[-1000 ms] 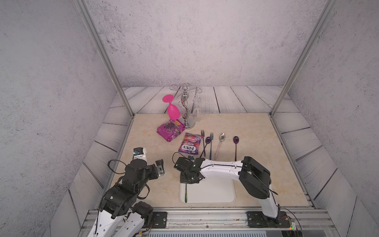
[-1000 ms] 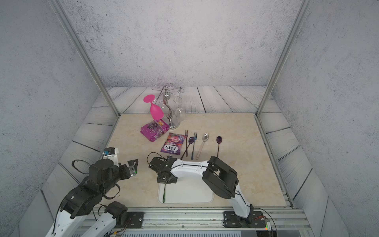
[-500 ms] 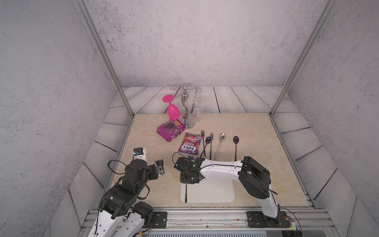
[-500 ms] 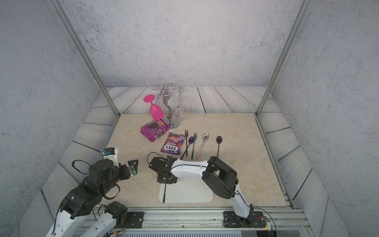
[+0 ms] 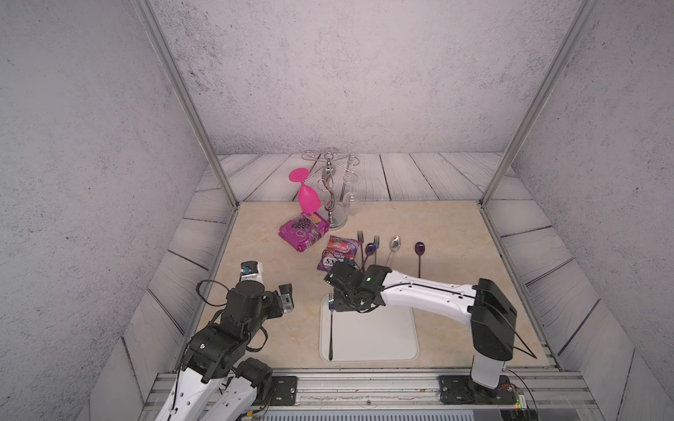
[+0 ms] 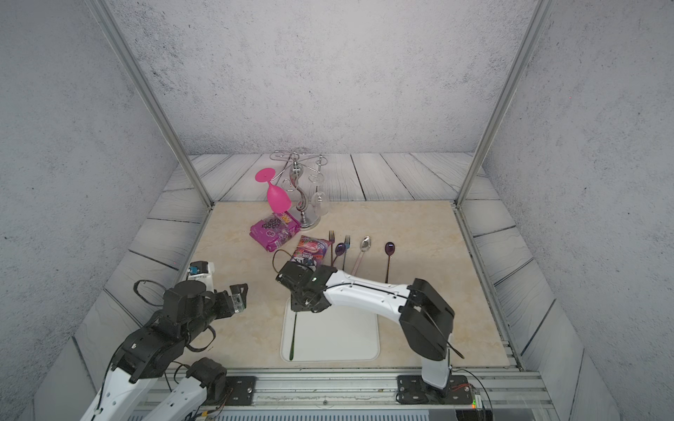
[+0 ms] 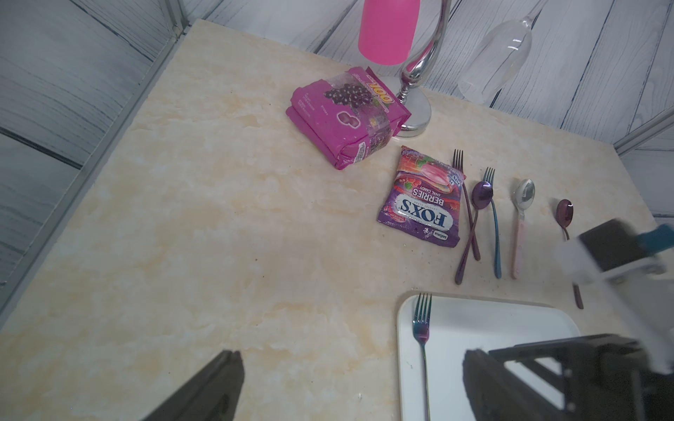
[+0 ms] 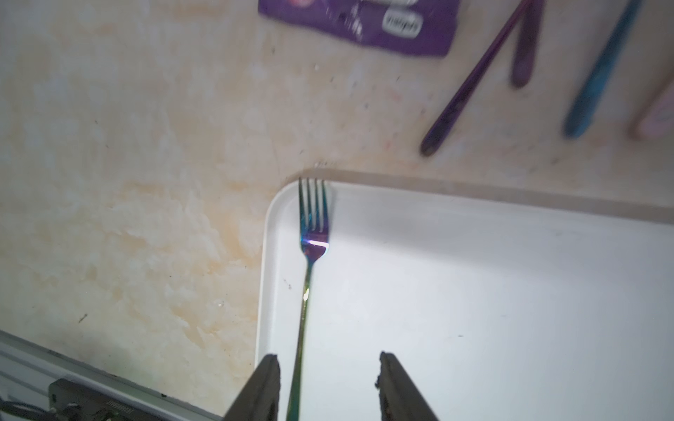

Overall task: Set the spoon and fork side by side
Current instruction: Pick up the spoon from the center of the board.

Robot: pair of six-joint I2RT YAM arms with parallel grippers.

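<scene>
Beige tabletop (image 5: 270,277), white tray (image 5: 379,335): fork (image 5: 331,328) at its edge, presumably leaving room alongside. Unclenched right gripper (image 8: 327,355) is above the fork; left gripper (image 7: 352,351) spread, idle.

Between the matt black jaws of the right end effector (image 8: 328,362) you see a glossy iridescent metal fork (image 8: 313,226) on a smooth white plastic tray (image 8: 474,291); beyond it, the bench (image 8: 146,182) looks like polished beige stone, with a shiny foil candy packet (image 7: 423,204).

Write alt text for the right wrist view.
A rainbow fork lies in a white tray, handle below the fingers of the open right gripper. Beyond it, a purple candy bag and cutlery handles lie on the table.
</scene>
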